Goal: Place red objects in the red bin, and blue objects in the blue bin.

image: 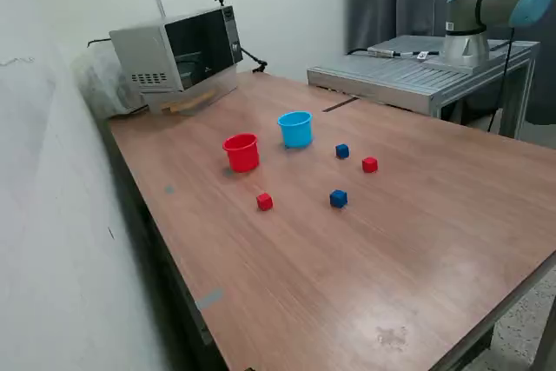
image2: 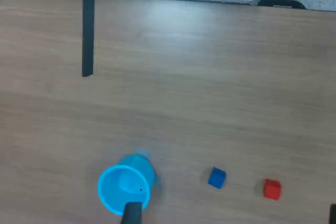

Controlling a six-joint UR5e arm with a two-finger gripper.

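Nothing is sorted yet: two red cubes [image: 265, 202] [image: 370, 164] and two blue cubes [image: 339, 199] [image: 342, 151] lie on the table [image: 417, 241], outside the red cup [image: 241, 152] and blue cup [image: 295, 129]. The pincer is open.

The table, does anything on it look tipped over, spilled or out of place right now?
Nothing stands out. The red cup and the light blue cup both stand upright on the table, and the two red cubes and two dark blue cubes sit apart on the wood, none in a cup.
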